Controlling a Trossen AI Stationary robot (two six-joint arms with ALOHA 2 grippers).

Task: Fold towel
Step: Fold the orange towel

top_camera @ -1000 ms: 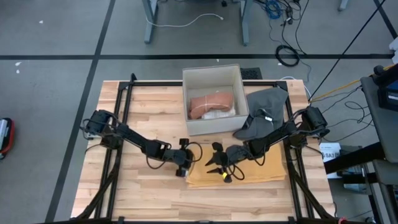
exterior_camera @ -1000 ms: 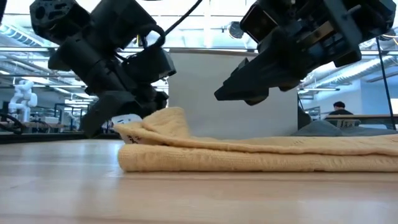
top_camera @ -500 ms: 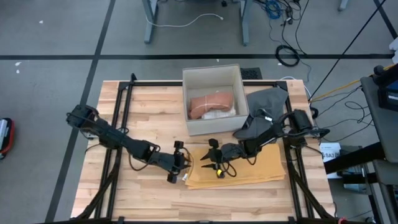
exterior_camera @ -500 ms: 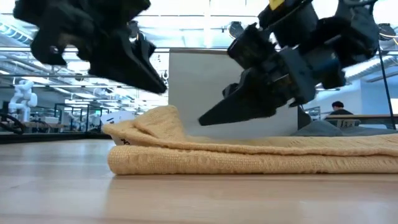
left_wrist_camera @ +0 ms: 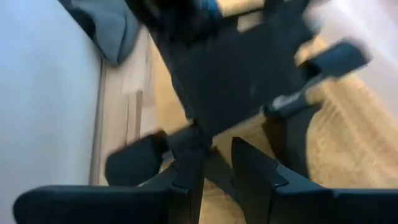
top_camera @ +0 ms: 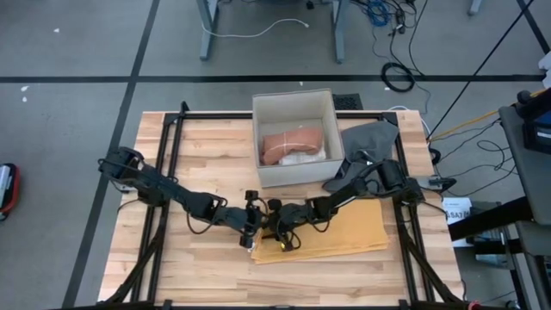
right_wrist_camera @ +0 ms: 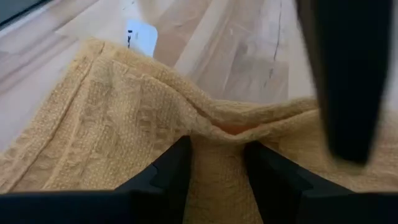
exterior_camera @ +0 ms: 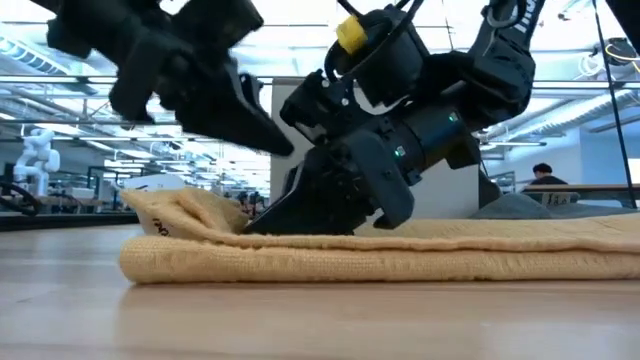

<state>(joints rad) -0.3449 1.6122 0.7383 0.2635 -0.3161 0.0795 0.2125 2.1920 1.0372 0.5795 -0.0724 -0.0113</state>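
right gripper (top_camera: 280,238) lower, seemingly pressing towel (top_camera: 344,232), edge shifted left

Both arms reach toward the desk's front middle, meeting tip to tip. The left gripper (top_camera: 255,227) hangs well above the desk, fingers slightly parted. The right gripper (top_camera: 277,234), just beside it, is tilted down, fingers (right_wrist_camera: 168,171) apart.

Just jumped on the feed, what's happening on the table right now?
Both arms are working the left end of the yellow towel, which lies folded flat in front of the box. The right gripper is down on the towel, fingers straddling a raised fold. The left gripper is beside it above the towel's edge. A grey cloth lies aside.
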